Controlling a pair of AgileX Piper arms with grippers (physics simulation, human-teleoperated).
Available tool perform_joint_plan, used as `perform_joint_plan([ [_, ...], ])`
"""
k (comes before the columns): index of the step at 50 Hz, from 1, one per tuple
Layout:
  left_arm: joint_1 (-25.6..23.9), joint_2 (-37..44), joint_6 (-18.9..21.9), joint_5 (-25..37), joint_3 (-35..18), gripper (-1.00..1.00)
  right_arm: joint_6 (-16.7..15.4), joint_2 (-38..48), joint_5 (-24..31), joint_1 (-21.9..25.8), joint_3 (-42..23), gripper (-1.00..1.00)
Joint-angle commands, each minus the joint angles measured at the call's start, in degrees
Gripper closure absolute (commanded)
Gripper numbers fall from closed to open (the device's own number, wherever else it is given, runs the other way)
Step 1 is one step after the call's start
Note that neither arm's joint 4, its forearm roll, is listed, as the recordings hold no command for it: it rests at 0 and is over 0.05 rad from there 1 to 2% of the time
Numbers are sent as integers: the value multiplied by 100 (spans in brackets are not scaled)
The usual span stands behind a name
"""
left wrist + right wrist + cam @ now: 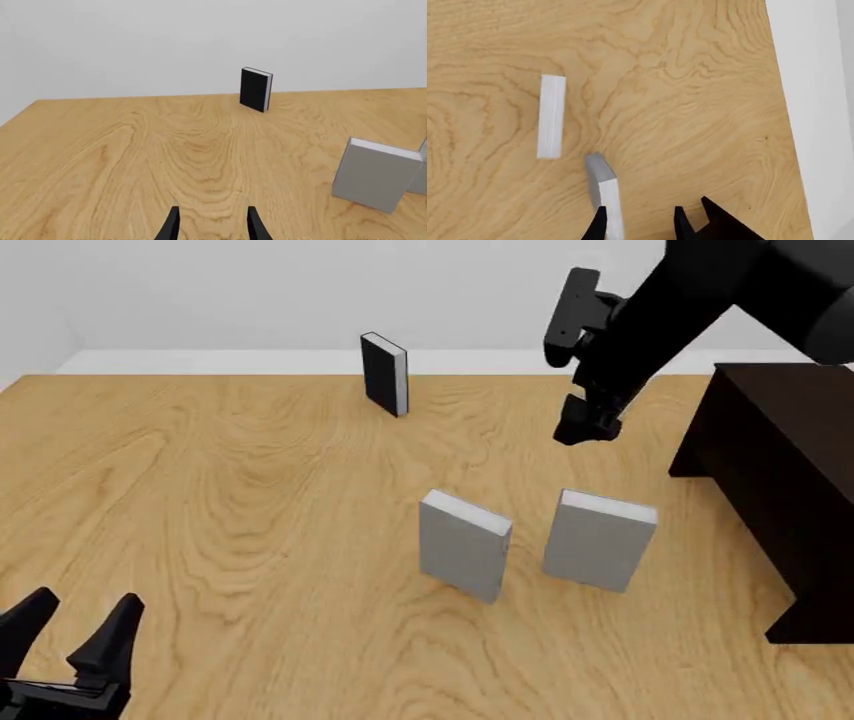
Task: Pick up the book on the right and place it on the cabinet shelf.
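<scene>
Two light-grey books stand upright mid-table. The book on the right (601,540) is nearest the dark brown cabinet (781,470), whose shelf recess does not show from here. My right gripper (587,428) hangs open and empty above the table, behind and higher than this book. In the right wrist view the book (607,197) lies just beside the fingertips, seen from above, and the gripper (639,226) is open. My left gripper (74,640) is open and empty at the near left corner, and it is open in its own view (212,225).
The other grey book (465,545) stands left of the target; it also shows in the left wrist view (373,172) and the right wrist view (552,116). A thin black book (384,373) stands upright at the back, also in the left wrist view (255,89).
</scene>
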Motion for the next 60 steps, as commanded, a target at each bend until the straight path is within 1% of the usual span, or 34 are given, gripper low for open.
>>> perform_joint_plan([
  [1,-27,-29,5,78,0,-100,22,100,3,164,361,-100],
  [2,-27,-40,1,94,0,-100,-119,64,3,92,523,-100],
  [3,-43,-71,-1,132,0,-100,-328,41,3,-77,608,-100],
  [4,-43,-60,-1,123,0,-100,-386,48,3,-139,608,-100],
  [6,-43,-50,-7,129,0,-100,-311,88,3,-79,546,-100],
  [13,-60,6,5,82,0,-100,-514,127,3,-217,606,-100],
  [17,-63,13,1,83,0,-100,-432,196,3,-136,564,-100],
  [22,-51,1,18,109,0,-100,-453,306,3,-164,492,-100],
  [26,-69,47,20,82,0,-100,-394,414,2,-122,389,-100],
  [30,-57,77,36,56,0,-100,-439,479,2,-143,351,-100],
  [40,-41,155,28,-26,0,-100,-307,649,2,-74,189,-100],
  [42,-56,181,24,-35,0,-100,-335,655,2,-104,243,-100],
  [44,-71,177,7,-7,0,-100,-180,678,2,3,246,-100],
  [47,-77,54,6,138,1,-100,-157,694,2,25,249,-100],
  [56,-78,139,6,65,1,-100,-20,721,1,144,347,-100],
  [60,-77,79,7,133,1,-100,39,764,-1,172,314,-100],
])
